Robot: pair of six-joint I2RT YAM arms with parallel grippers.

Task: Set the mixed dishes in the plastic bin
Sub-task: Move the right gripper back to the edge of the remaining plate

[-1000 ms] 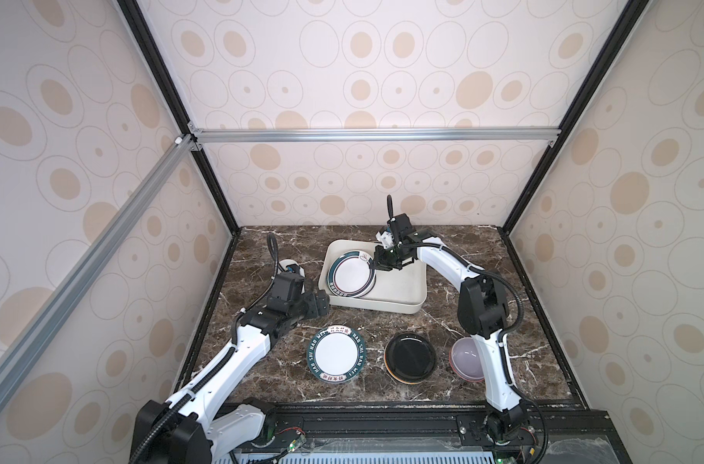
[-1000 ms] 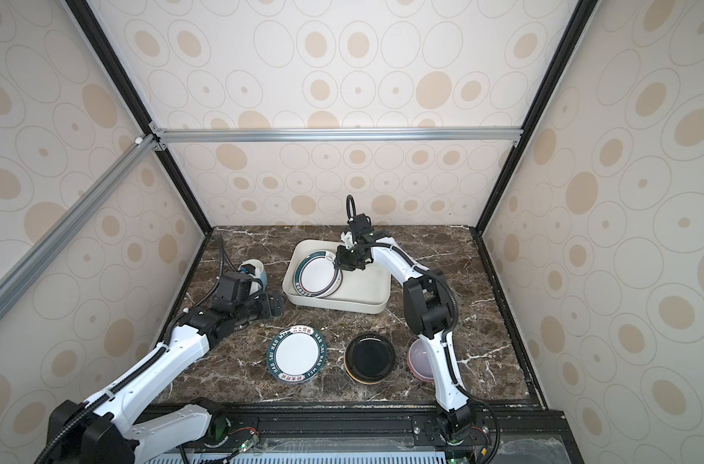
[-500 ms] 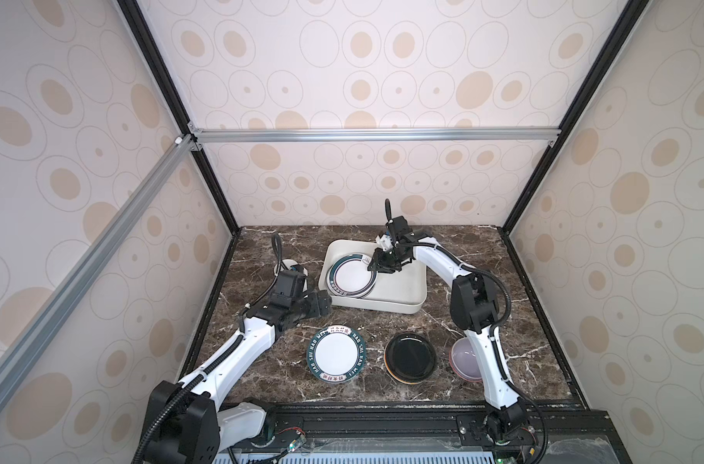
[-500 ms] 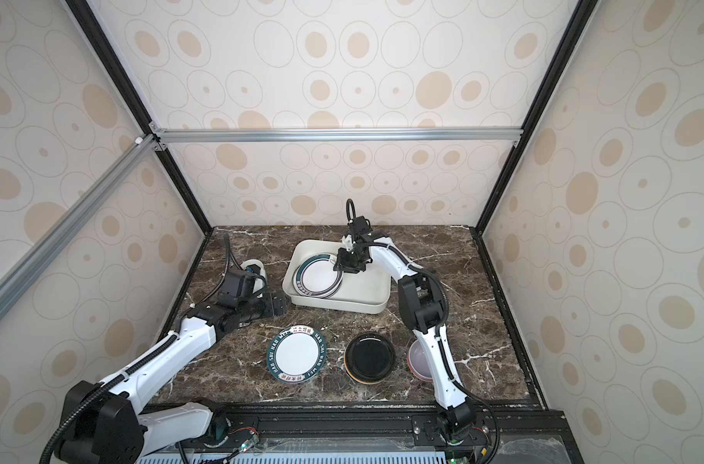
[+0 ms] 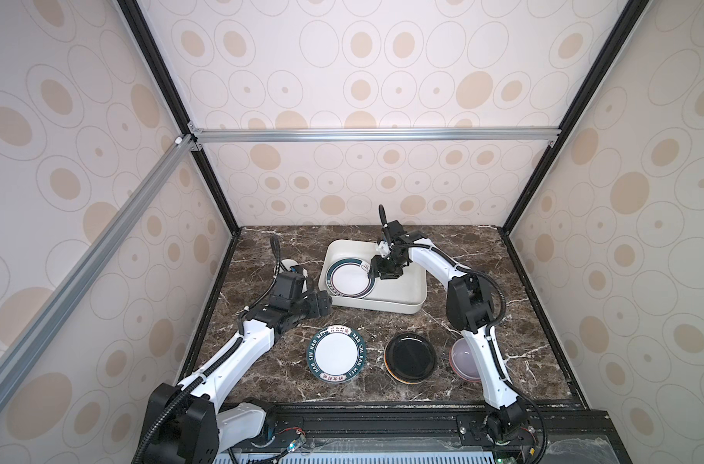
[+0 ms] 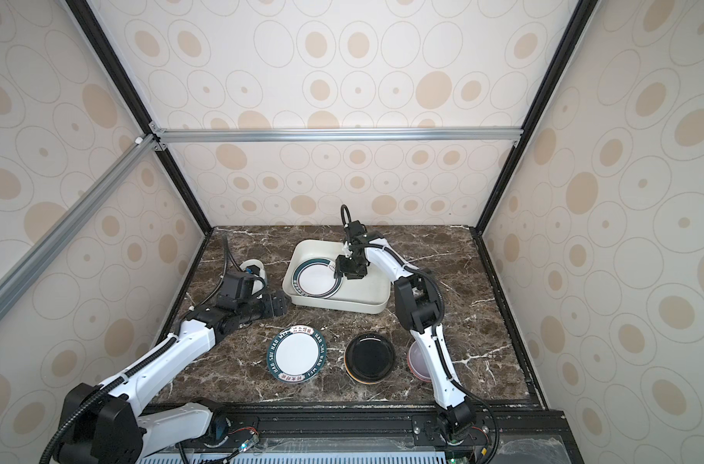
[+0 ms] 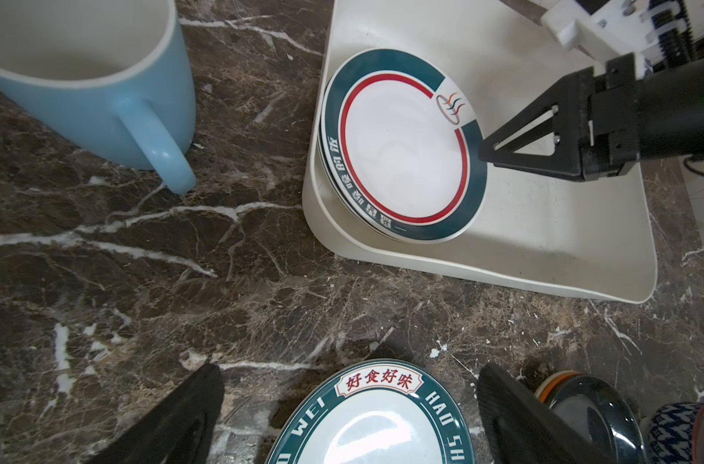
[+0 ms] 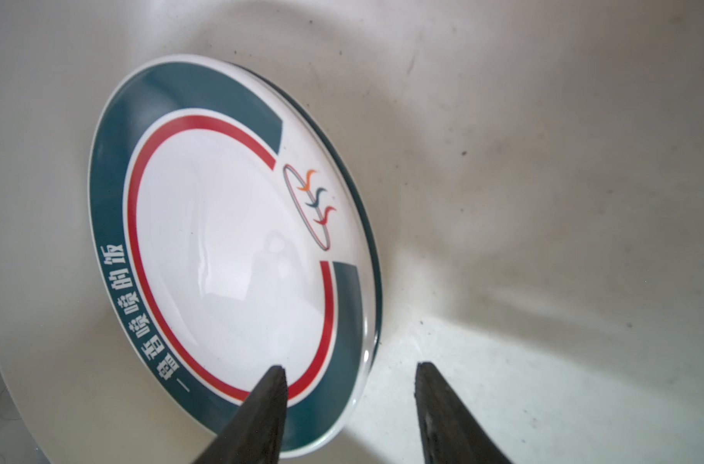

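The off-white plastic bin [image 5: 406, 299] [image 6: 372, 303] stands at the back middle of the table. Inside it, on its left side, a white plate with a teal and red rim [image 5: 348, 279] [image 8: 230, 249] lies on top of another plate. My right gripper [image 5: 372, 275] [image 8: 350, 365] is open, with its fingers on either side of that plate's rim. My left gripper [image 5: 322, 309] [image 7: 348, 367] is open and empty, above the far rim of a teal-rimmed plate [image 5: 336, 353] [image 7: 366, 426] that lies on the table. A light-blue mug [image 5: 292, 267] [image 7: 81, 80] stands to the left of the bin.
A glossy black plate [image 5: 410, 357] sits on an orange one at the front middle. To its right, a lilac bowl [image 5: 461, 355] is stacked on a patterned bowl [image 7: 672, 430], partly behind my right arm. Patterned walls and black frame posts enclose the marble table [image 5: 262, 257].
My right gripper has gone from shut on the plate's rim to open, and the plate now rests in the bin. My left gripper has shifted slightly.
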